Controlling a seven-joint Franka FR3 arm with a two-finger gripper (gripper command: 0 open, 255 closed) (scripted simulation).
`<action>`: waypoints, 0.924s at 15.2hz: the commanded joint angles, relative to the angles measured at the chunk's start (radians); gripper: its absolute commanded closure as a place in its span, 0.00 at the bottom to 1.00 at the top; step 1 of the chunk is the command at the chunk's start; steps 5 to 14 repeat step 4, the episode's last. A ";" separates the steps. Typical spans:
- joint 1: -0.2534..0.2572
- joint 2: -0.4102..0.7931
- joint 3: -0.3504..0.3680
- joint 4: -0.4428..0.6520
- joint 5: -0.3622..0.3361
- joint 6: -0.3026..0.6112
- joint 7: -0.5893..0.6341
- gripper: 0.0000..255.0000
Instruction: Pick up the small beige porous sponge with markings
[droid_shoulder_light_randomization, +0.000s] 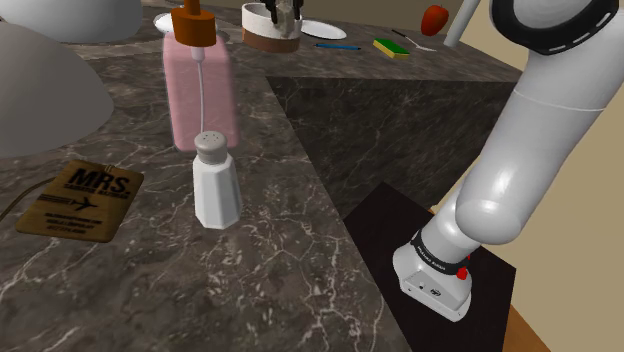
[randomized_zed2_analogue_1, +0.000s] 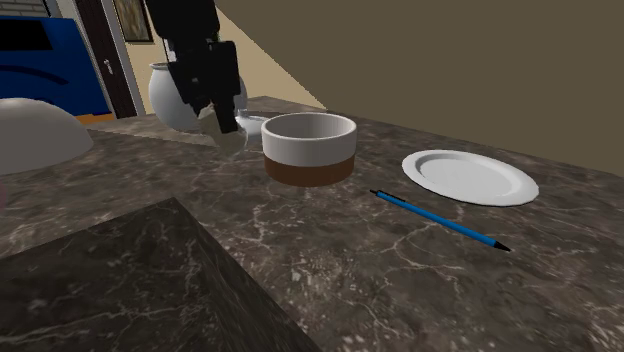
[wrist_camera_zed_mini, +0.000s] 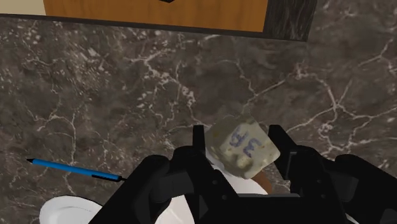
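Observation:
A small beige porous sponge (wrist_camera_zed_mini: 245, 145) with blue markings sits clasped between my two black fingers, and my gripper (wrist_camera_zed_mini: 238, 137) is shut on it. It hangs above the dark marble counter (wrist_camera_zed_mini: 127, 95). In the second exterior view my gripper (randomized_zed2_analogue_1: 222, 118) hovers just left of the bowl (randomized_zed2_analogue_1: 308, 148), clear of the counter. The shoulder view puts my gripper (droid_shoulder_light_randomization: 283, 14) at the far end of the counter, over that bowl (droid_shoulder_light_randomization: 270, 38).
The white bowl has a brown base; past it lie a blue pen (randomized_zed2_analogue_1: 440, 221) and a white plate (randomized_zed2_analogue_1: 468, 176). A white jug (randomized_zed2_analogue_1: 168, 95) stands behind my gripper. Nearer the stand are a salt shaker (droid_shoulder_light_randomization: 214, 182), a pink soap bottle (droid_shoulder_light_randomization: 200, 85) and a brown tag (droid_shoulder_light_randomization: 80, 200).

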 joint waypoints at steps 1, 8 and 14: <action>0.004 0.020 0.001 0.057 -0.005 -0.037 -0.005 1.00; 0.007 0.030 0.001 0.087 -0.008 -0.057 -0.007 1.00; 0.007 0.030 0.001 0.087 -0.008 -0.057 -0.007 1.00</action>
